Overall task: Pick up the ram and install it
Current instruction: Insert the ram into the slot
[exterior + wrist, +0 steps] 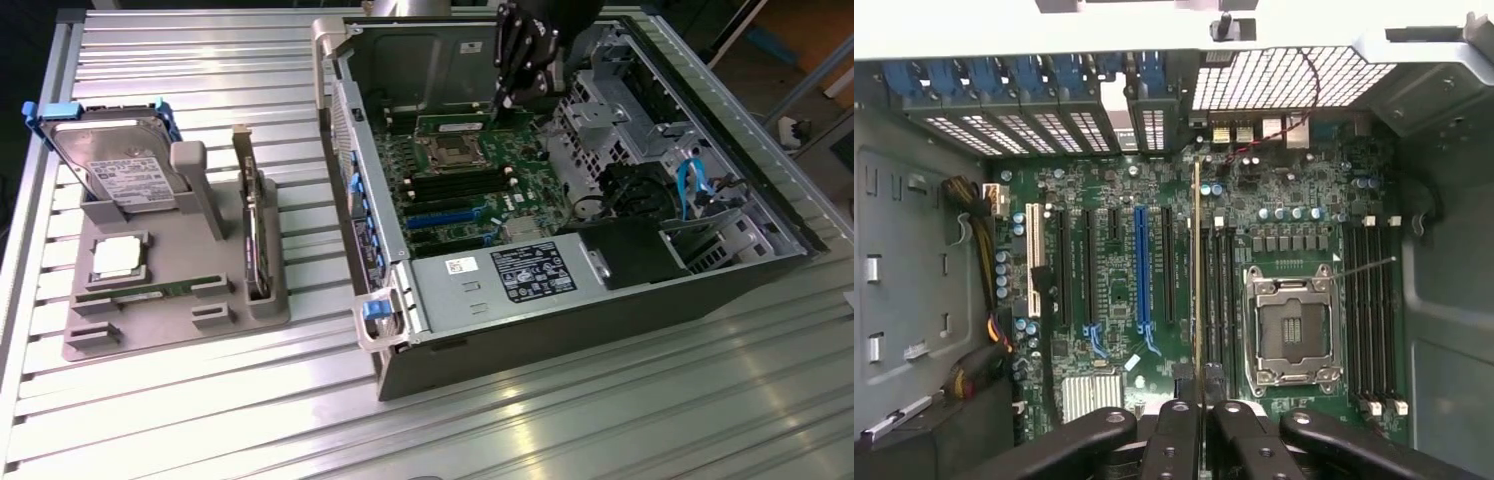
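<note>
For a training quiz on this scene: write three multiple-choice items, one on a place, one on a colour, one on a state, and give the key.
1. Where is the ram?
A. Above the motherboard, inside the open case
B. Held outside the case
C. Lying loose inside the case

2. What colour is the carrier around the hard drive?
A. Red
B. Yellow
C. Blue

3. How is the gripper?
A. Open and empty
B. Shut on the ram
C. Shut on the hard drive

Key:
1 A: the wrist view shows the stick edge-on over the board.
2 C: a blue frame edges the drive in the exterior view.
3 B: the fingers sit against both sides of the stick.
</note>
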`<state>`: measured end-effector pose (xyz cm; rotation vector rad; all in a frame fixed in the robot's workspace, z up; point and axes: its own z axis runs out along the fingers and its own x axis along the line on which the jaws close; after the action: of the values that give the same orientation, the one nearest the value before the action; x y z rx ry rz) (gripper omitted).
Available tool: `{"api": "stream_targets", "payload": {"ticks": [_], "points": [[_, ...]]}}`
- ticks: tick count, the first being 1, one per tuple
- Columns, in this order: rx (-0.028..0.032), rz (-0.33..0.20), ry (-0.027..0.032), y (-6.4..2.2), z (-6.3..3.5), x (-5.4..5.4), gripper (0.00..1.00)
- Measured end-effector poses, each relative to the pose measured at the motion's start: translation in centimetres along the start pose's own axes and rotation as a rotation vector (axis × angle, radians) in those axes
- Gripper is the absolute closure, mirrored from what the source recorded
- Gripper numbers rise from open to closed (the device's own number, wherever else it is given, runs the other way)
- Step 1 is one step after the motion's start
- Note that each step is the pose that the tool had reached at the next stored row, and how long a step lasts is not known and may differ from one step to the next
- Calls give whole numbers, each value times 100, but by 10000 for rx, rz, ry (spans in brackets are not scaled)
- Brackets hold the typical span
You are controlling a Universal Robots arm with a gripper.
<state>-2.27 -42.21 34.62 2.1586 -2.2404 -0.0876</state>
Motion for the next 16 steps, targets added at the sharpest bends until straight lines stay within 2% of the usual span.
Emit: {"api": "stream_targets", "payload": {"ticks": [16], "points": [[0, 0, -1, -16, 258, 5, 88]]}}
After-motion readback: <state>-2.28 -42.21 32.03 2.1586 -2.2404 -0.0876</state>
